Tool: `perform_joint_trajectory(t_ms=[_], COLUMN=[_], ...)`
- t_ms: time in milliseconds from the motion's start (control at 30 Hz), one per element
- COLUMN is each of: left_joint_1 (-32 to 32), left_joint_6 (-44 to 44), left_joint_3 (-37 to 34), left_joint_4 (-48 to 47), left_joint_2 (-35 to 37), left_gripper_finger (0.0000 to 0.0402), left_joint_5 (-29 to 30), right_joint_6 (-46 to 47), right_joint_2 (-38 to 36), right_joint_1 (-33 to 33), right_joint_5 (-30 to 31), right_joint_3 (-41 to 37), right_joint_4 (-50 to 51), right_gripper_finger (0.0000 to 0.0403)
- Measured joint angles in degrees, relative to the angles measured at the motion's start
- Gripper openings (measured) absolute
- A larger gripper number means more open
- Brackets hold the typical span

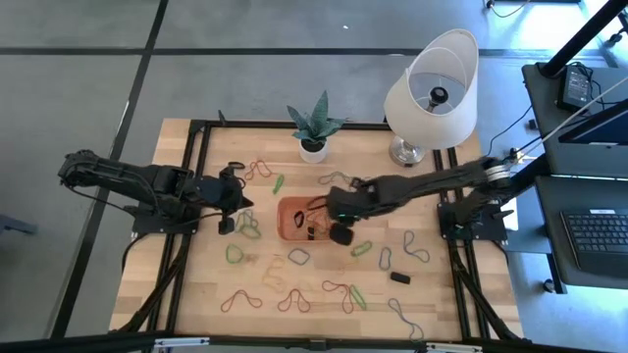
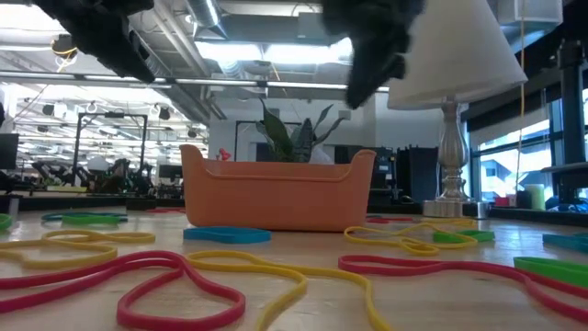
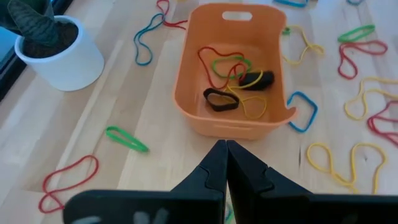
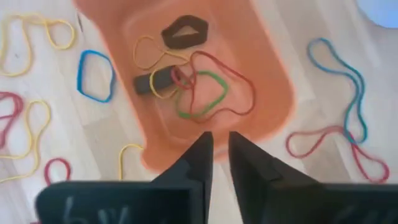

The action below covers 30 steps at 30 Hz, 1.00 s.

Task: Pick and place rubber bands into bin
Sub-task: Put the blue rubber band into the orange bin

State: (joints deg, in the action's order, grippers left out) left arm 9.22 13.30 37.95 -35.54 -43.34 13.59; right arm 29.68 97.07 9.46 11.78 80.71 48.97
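The orange bin stands on the wooden table's middle. In it lie a red band, a green band, a yellow band and two black bands. Many more rubber bands lie loose on the table around it, such as a blue one and a green one. My right gripper hangs over the bin's right end, its fingers a narrow gap apart with nothing between them. My left gripper is shut and holds nothing, above the table just left of the bin.
A white plant pot and a lamp stand at the table's far side. A small black block lies near the front right. Loose bands cover the front half of the table and both sides of the bin.
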Motion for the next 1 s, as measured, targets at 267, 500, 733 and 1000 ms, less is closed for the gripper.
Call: perform_joint_trajectory(t_ms=[267,500,733,1000], left_joint_1=[0.0,0.0,-2.5,-5.3], left_joint_6=[4.5,8.6,19.5,33.8], left_joint_3=[0.0,0.0,0.0,0.0], left_joint_4=[1.2,0.5,-6.5,-8.9], left_joint_2=[-3.2,-7.7,-12.9,-20.8], left_gripper_finger=[0.0003,0.0021,0.0086,0.0124], left_joint_5=[1.2,1.9,5.3,9.0], right_joint_6=[6.4,19.2,24.1,19.7], right_joint_2=[-26.7,-43.3,-49.7,-49.7], right_joint_1=[6.1,9.8,10.0,10.0], right_joint_5=[-0.2,-0.2,-0.3,-0.3], right_joint_3=[-28.7,-43.2,-49.6,-50.1], right_joint_4=[-19.8,-21.8,-22.2,-22.2], right_gripper_finger=[0.0018,0.0005,0.0017,0.0018])
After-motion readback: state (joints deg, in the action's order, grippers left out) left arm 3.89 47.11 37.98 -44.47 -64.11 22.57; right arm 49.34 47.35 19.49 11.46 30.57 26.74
